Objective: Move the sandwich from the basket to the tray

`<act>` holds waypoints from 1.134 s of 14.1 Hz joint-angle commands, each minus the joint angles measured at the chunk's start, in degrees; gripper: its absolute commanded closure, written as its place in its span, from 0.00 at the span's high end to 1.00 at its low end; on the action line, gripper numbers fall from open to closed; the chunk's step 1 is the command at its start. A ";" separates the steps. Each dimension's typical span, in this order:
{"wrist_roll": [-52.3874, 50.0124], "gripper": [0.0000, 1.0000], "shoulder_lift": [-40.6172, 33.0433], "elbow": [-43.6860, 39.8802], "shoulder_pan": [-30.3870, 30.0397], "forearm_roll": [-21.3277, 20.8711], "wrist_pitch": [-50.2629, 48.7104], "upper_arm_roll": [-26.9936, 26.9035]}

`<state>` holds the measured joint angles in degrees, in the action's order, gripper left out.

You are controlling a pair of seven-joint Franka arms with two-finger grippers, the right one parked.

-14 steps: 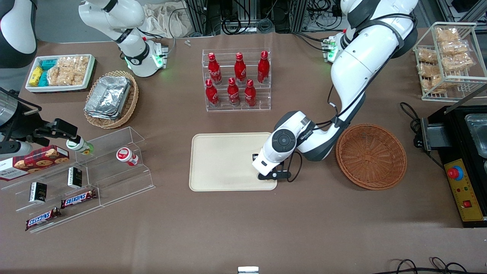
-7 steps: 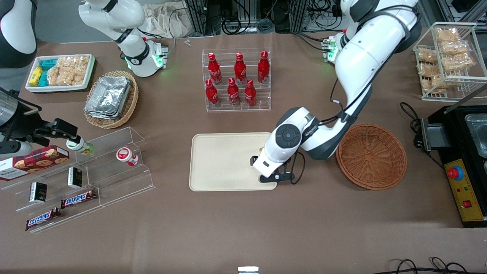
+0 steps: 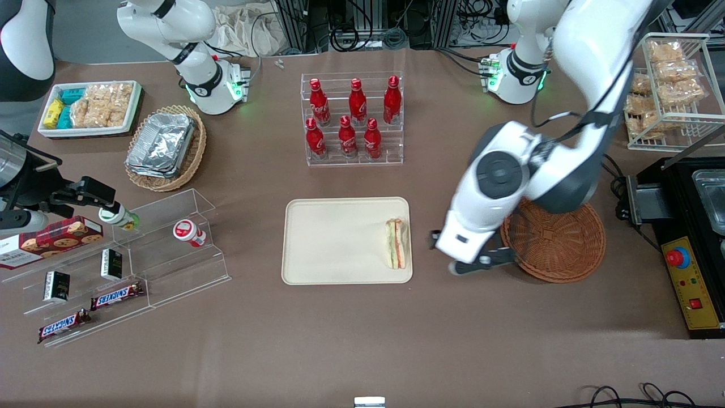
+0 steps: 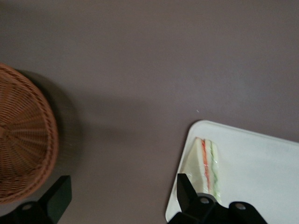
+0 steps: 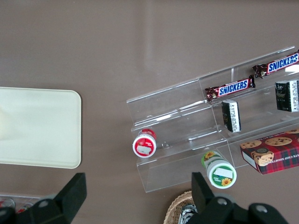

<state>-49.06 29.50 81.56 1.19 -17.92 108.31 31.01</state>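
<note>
The sandwich (image 3: pixel 396 243) (image 4: pixel 208 168), a pale wedge with green, red and orange filling stripes, lies on the cream tray (image 3: pixel 334 241) (image 4: pixel 261 177) (image 5: pixel 37 126), close to the tray edge that faces the basket. The reddish-brown wicker basket (image 3: pixel 561 249) (image 4: pixel 23 140) has nothing in the part I can see, and the arm covers some of it. My left gripper (image 3: pixel 467 260) (image 4: pixel 122 196) hangs open above bare table between tray and basket. Nothing is between its black fingers (image 4: pixel 187 193).
A clear rack of red bottles (image 3: pixel 354 119) stands farther from the front camera than the tray. An acrylic shelf with snacks (image 3: pixel 130 249), a tan basket of foil trays (image 3: pixel 164 147) and a white snack tray (image 3: pixel 90 107) lie toward the parked arm's end. A wire rack (image 3: pixel 668 85) and a black machine (image 3: pixel 691 226) flank the basket.
The gripper has left the tray, risen and swung toward the basket. The sandwich it covered now lies uncovered on the tray.
</note>
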 commanded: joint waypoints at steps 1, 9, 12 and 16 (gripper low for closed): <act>4.12 1.00 -4.26 2.55 -1.72 2.26 -0.99 -3.04; 31.87 1.00 -21.31 19.24 -1.37 14.73 -0.21 -20.79; 40.50 1.00 -25.62 23.89 -1.28 16.51 -0.30 -24.85; 49.48 1.00 -27.57 26.11 -2.77 16.51 -1.52 -26.26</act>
<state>-4.04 4.14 105.36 -0.58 -2.47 107.19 5.24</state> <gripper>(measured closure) 0.000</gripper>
